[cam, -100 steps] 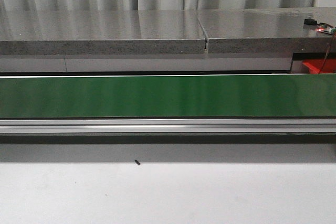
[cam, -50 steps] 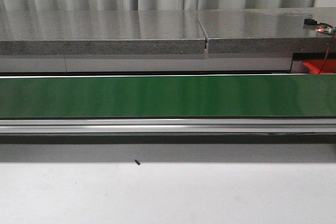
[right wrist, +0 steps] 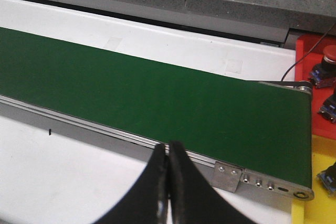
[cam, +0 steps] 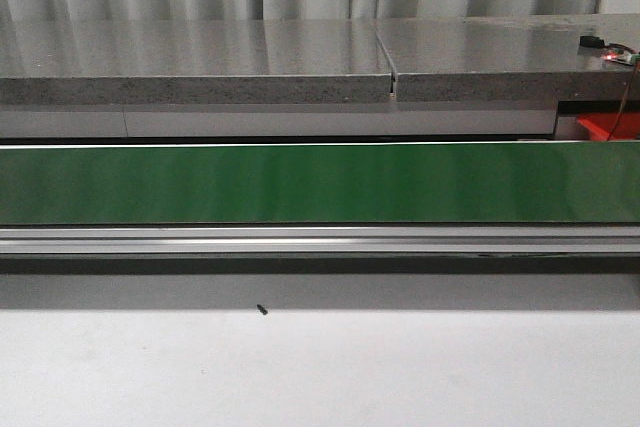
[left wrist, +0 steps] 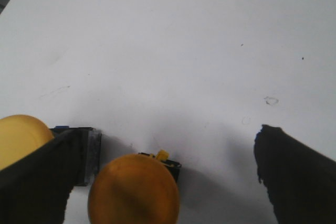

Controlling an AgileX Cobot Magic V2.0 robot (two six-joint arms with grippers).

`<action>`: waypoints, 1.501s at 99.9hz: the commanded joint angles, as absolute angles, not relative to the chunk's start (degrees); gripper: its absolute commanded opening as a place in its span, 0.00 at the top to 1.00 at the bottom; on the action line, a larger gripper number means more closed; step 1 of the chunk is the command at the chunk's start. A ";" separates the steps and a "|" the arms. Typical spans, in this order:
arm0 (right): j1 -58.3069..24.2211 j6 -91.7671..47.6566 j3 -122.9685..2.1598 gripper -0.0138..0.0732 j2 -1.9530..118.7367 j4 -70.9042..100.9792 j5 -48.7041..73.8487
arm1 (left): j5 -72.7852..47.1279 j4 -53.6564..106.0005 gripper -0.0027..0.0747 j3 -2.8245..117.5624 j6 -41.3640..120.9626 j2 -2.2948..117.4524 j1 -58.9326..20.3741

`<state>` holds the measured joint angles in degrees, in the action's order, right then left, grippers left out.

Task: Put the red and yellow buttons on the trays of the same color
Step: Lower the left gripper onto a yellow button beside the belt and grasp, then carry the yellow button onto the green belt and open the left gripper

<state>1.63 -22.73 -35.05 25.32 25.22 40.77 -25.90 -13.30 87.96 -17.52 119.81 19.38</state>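
Hovering wide-open left gripper (left wrist: 163,182) around yellow button (left wrist: 134,190) on table (left wrist: 168,51); right gripper (right wrist: 168,156) closed, empty, in front of green belt (right wrist: 157,93).

A white table (cam: 420,367) carries a long green conveyor belt (cam: 320,183) running left to right across its far part, framed by a metal rail (cam: 320,239) on the near side. A tiny dark speck (cam: 262,310) lies on the table near the rail. Two yellow buttons (left wrist: 134,190) rest on the white surface.
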 commanded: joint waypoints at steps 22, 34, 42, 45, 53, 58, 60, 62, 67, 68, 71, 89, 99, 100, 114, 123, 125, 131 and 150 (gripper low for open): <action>1.83 -22.95 -36.37 0.92 25.51 26.17 37.06 | -25.04 -13.38 0.14 89.84 -17.50 117.51 19.24; 1.83 -22.95 -36.37 0.92 25.51 26.17 37.06 | -25.19 -13.38 0.18 89.84 -17.50 117.54 19.24; 1.83 -22.95 -36.37 0.92 25.51 26.17 37.06 | -25.08 -13.38 0.24 89.84 -17.50 117.54 19.24; 1.83 -22.95 -36.37 0.92 25.51 26.17 37.06 | -25.08 -13.38 0.27 89.84 -17.50 117.54 19.24; 1.83 -22.95 -36.37 0.92 25.51 26.17 37.06 | -25.00 -13.38 0.36 89.84 -17.50 117.54 19.24; 1.83 -22.95 -36.37 0.92 25.51 26.17 37.06 | -25.00 -13.38 0.42 89.84 -17.50 117.54 19.24; 1.83 -22.95 -36.37 0.92 25.51 26.17 37.06 | -25.00 -13.38 0.44 89.84 -17.50 117.54 19.24; 1.83 -22.95 -36.37 0.92 25.51 26.17 37.06 | -25.00 -13.38 0.47 89.84 -17.50 117.54 19.24; 1.83 -22.95 -36.37 0.92 25.51 26.17 37.06 | -25.00 -13.38 0.53 89.84 -17.50 117.54 19.24; 1.83 -22.95 -36.37 0.92 25.51 26.17 37.06 | -25.00 -13.38 0.54 89.84 -17.50 117.54 19.24; 1.83 -22.95 -36.37 0.92 25.51 26.17 37.06 | -25.00 -13.38 0.57 89.84 -17.50 117.54 19.24; 1.83 -22.95 -36.37 0.92 25.51 26.17 37.06 | -25.21 -13.38 0.74 89.84 -17.50 117.54 19.24; 1.83 -22.95 -36.37 0.92 25.51 26.17 37.06 | -26.07 -13.38 0.80 89.84 -17.50 116.83 19.24; 1.83 -22.95 -36.37 0.92 25.51 26.17 37.06 | -26.20 -13.38 0.81 89.84 -17.50 116.65 19.24; 1.83 -22.95 -36.37 0.92 25.51 26.17 37.06 | -28.27 -12.36 0.85 89.84 -17.50 114.10 19.24; 1.83 -22.95 -36.37 0.92 25.51 26.17 37.06 | -31.04 -11.06 0.86 89.84 -17.50 111.46 19.24; 1.83 -22.95 -36.37 0.92 25.51 26.17 37.06 | -31.49 -10.86 0.86 89.84 -17.50 110.79 19.24; 1.83 -22.95 -36.37 0.92 25.51 26.17 37.06 | -33.78 -10.08 0.86 89.84 -17.50 108.71 19.24; 1.83 -22.95 -36.37 0.92 25.51 26.17 37.06 | -40.44 -3.06 0.86 89.84 -11.24 102.31 19.24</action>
